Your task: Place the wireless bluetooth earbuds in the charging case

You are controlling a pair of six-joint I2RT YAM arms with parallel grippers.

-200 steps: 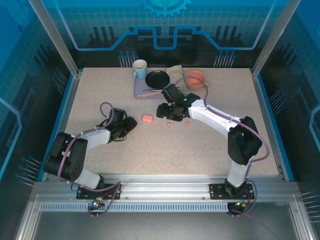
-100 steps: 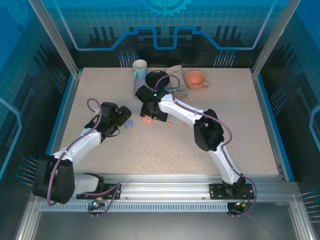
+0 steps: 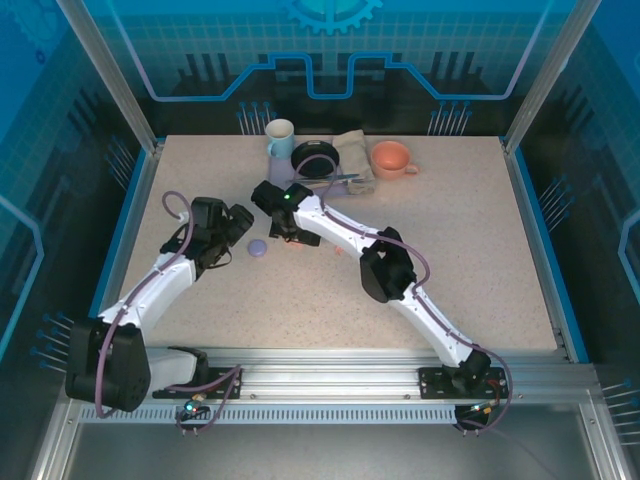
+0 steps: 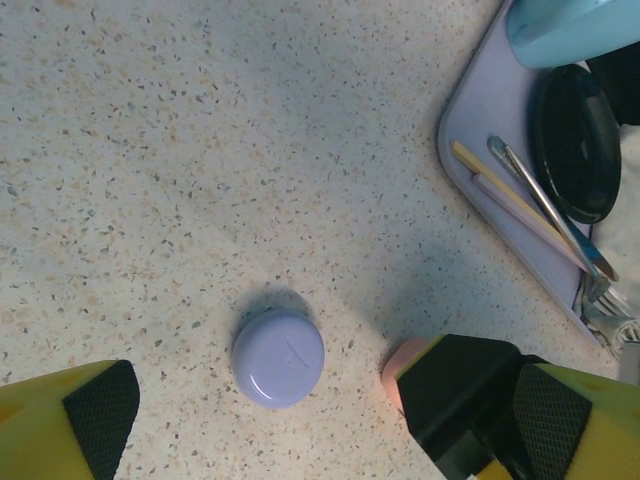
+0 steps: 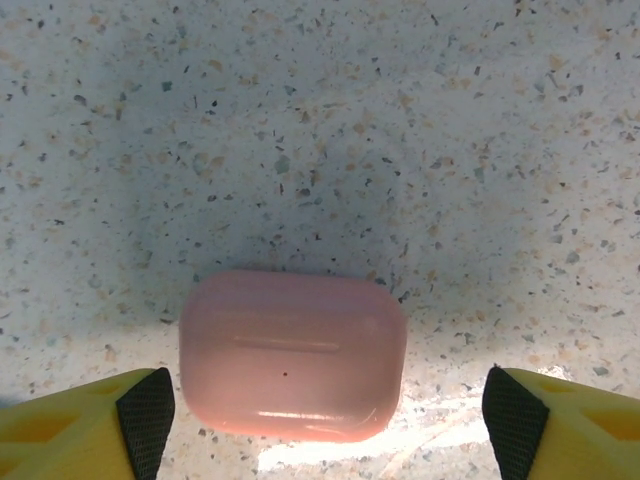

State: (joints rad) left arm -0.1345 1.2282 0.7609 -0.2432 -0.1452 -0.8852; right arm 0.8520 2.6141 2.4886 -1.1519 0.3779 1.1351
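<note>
Right wrist: pink case [image 5: 292, 355], apparently closed.

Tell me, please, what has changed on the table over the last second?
The right end effector swung left from mid-table to over the pink case, jaws open astride it. The left end effector moved forward and opened, leaving the lilac case on the table. The pink case, tray, mug and orange cup stayed put.

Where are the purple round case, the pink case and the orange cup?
purple round case [image 4: 278, 357]: left wrist view, middle of its lid.
pink case [image 5: 292, 355]: right wrist view, middle of its top.
orange cup [image 3: 388, 172]: top external view, its near wall.
</note>
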